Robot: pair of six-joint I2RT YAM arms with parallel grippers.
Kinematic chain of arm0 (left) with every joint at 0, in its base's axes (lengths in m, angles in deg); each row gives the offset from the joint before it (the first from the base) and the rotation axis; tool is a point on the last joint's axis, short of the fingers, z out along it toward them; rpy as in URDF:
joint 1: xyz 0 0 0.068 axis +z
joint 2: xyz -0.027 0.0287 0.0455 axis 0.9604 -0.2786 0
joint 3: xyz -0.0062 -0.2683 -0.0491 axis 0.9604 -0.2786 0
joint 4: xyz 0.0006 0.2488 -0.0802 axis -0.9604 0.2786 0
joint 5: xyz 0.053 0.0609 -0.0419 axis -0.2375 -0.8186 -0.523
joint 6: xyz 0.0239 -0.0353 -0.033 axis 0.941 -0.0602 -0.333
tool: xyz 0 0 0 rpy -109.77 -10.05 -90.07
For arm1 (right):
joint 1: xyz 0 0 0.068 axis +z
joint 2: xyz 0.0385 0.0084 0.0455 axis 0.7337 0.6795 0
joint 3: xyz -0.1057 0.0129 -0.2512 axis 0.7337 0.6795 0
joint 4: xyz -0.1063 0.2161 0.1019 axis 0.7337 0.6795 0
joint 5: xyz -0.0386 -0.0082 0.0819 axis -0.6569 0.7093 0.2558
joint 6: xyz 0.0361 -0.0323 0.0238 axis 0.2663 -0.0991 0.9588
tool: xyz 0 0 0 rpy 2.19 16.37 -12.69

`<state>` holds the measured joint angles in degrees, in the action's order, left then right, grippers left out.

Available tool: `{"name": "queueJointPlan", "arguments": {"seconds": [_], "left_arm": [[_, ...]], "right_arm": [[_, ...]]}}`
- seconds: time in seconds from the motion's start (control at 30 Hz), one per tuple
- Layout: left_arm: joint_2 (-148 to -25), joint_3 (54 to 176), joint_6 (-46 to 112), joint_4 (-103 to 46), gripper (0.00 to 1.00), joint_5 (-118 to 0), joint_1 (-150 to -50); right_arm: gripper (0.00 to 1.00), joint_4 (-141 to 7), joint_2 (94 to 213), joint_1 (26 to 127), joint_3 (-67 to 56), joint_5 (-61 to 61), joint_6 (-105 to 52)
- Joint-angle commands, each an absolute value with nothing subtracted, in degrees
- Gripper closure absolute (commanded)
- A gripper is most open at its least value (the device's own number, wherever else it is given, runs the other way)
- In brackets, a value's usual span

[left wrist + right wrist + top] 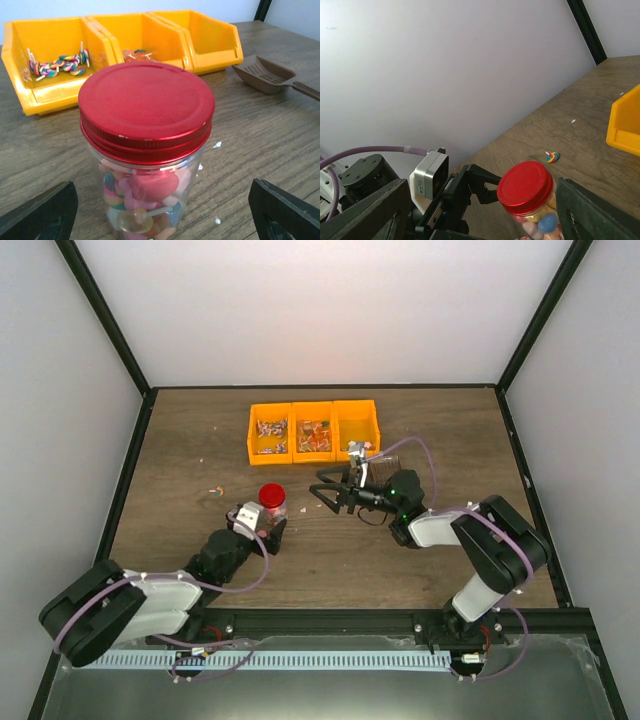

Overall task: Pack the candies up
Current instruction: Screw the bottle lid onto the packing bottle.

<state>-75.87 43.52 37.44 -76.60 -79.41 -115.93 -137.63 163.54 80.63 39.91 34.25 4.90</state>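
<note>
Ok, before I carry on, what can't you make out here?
- Jar base: cut off by the bottom edge in both wrist views.
- Right-hand bin contents: hidden by its front wall in the left wrist view, too small from the top.
- Scoop handle end: cut off by the right edge, left wrist view.
- Whether the red lid is screwed tight: no view shows it.
</note>
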Motion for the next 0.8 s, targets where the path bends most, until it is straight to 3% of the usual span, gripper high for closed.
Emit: {"name": "queueJointPlan", "arguments": {"seconds": [0.0, 0.3, 0.77], "left_arm": [[-80.9, 42.27, 38.97, -86.11, 0.06, -74.96, -113.98], [-88.02, 42.69, 39.58, -93.08, 0.2, -71.15, -111.27], [-97.77, 44.68, 41.22, -102.2, 0.18, -63.83, -108.29]], "right_arm": [[0.19, -139.81, 165.58, 80.29, 36.89, 35.34, 3.82], [0.2, -141.53, 169.87, 79.56, 34.72, 37.19, 5.12], [0.21, -147.31, 175.85, 78.57, 33.21, 41.36, 9.22]]}}
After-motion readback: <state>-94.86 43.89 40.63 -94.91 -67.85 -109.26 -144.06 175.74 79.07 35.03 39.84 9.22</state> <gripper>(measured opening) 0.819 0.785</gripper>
